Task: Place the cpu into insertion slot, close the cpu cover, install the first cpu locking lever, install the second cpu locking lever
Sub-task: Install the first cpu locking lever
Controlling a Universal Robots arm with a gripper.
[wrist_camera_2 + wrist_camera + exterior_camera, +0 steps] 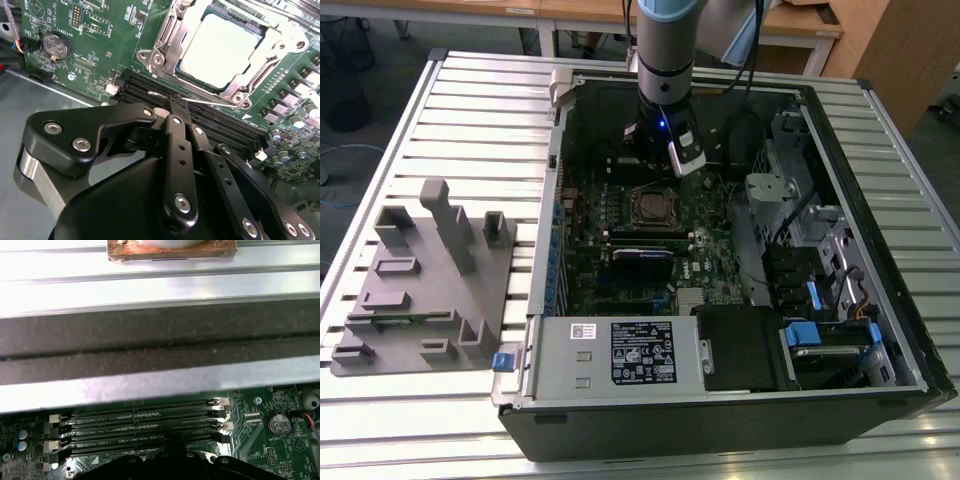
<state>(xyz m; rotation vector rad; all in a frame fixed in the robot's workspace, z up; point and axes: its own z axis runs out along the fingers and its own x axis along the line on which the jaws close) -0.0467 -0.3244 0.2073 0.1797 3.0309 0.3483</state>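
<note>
cpu (220, 45) seated under cpu cover (167, 42); arm (663, 50) vertical, tool (173, 102) pinched narrow beside it.

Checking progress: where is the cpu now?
In the second wrist view the cpu lies in the insertion slot, framed by the cpu cover, beside the black memory slots.

Setting: robotics lab or workshop. Open computer case (720, 425) lies on slatted aluminium surface (480, 110), grey fixture block (430, 290) beside it. Wooden desks (800, 22) behind; robot arm (665, 45) reaches in.
</note>
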